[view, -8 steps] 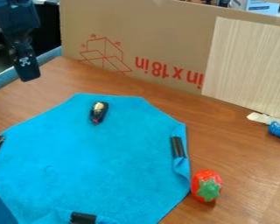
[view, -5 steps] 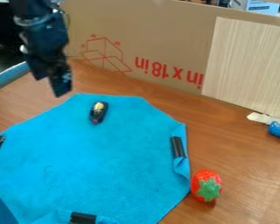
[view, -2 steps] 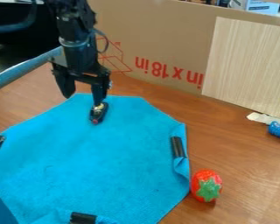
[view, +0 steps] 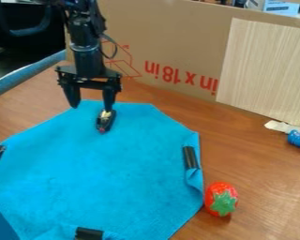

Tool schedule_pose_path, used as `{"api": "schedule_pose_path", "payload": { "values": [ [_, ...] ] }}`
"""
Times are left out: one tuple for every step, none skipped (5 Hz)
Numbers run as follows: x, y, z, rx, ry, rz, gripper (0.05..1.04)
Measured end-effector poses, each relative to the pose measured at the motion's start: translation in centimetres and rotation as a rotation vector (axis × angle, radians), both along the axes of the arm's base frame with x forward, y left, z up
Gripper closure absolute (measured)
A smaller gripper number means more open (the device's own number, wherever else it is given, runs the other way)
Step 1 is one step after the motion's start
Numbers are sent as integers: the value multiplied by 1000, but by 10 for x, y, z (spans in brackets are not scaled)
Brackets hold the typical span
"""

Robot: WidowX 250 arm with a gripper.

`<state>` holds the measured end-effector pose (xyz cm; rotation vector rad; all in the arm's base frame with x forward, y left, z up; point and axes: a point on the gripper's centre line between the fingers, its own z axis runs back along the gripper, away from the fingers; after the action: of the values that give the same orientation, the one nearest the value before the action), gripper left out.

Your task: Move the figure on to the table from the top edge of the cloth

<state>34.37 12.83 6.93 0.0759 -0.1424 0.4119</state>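
Not yet grasped: figurine (view: 105,123) near top edge of blue cloth (view: 102,168), hand (view: 91,108) spread; transfer onto bench (view: 259,164) remains

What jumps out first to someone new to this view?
Probably the bright blue cloth, spread over much of the wooden table at left and centre. Next, the black gripper, fingers apart at the cloth's top edge, with the small dark figure just below its right-hand finger in the picture. The red strawberry-like toy with a green top stands out at lower right, beside the cloth.
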Motion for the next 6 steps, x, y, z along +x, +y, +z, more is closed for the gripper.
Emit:
{"api": "schedule_pose_path", "payload": {
  "values": [
    [-3, 5, -10, -55, 26, 59, 84],
    [-2, 5, -12, -53, 13, 55, 83],
    [-3, 4, -16, -61, 22, 84, 84],
    [-2, -2, -21, -54, 28, 76, 83],
    [3, -8, -26, -23, 19, 52, 83],
    [5, -11, -29, -15, 20, 56, 83]
  ]
}}
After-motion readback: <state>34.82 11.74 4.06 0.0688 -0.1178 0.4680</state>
